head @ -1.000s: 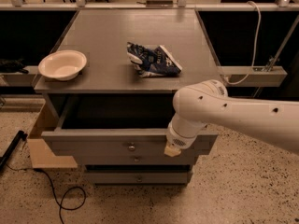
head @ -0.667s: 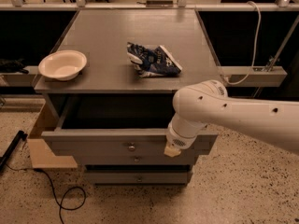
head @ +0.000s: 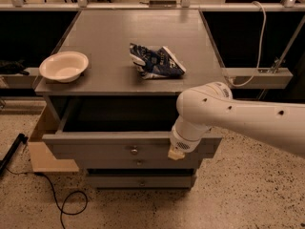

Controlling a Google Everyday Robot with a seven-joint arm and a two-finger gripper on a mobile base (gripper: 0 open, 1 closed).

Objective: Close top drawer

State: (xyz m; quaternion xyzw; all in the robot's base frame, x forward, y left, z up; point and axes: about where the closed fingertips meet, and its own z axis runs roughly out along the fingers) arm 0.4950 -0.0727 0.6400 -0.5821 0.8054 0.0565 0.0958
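The top drawer [head: 95, 147] is a wide grey drawer, pulled out from the grey cabinet, with a small round metal knob [head: 134, 150] at the centre of its front. Its dark inside shows under the cabinet top. My gripper [head: 176, 152] hangs from the white arm at the right part of the drawer front, at or just in front of its upper edge. Two lower grey drawers [head: 138, 180] sit under it, pushed in further.
A white bowl [head: 64, 66] and a crumpled blue chip bag [head: 155, 61] lie on the cabinet top [head: 109, 32]. A cardboard box [head: 43, 147] stands left of the cabinet. A black cable [head: 62, 204] lies on the speckled floor. Dark shelving stands on both sides.
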